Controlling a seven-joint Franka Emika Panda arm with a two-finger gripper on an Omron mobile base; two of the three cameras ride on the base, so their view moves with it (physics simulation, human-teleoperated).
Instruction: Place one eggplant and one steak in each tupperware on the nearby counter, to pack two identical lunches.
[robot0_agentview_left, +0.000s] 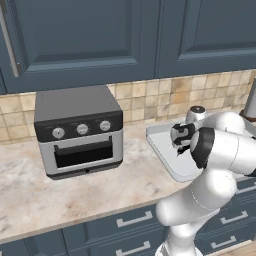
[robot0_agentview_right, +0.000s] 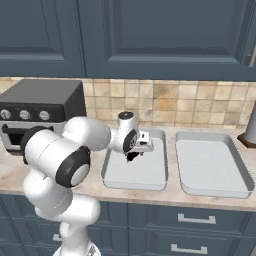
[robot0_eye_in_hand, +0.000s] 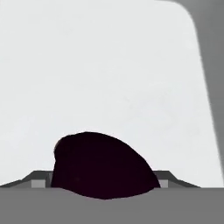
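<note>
The counter (robot0_agentview_left: 30, 200) is beige marbled stone under dark blue wall cabinets (robot0_agentview_left: 85, 35), with a tan tiled backsplash (robot0_agentview_right: 165, 102) behind and drawers (robot0_agentview_right: 195, 220) with metal bar handles below. A grey toaster oven (robot0_agentview_left: 79, 131) with 3 knobs stands at the left, with bare stone in front of it and to its right.

2 pale containers sit side by side near the counter's front edge. The left tupperware (robot0_agentview_right: 159, 170) has the gripper (robot0_agentview_right: 132, 156) low over its floor; the right tupperware (robot0_agentview_right: 212, 167) lies just beside it, a narrow strip of stone between their rims. A dark object (robot0_agentview_right: 250, 131) stands at the far right by the wall.

In the hand view the eggplant (robot0_eye_in_hand: 103, 166), almost black, sits between the fingers against the pale floor of the left tupperware. Whether the fingers grip it or have let go, I cannot tell.
</note>
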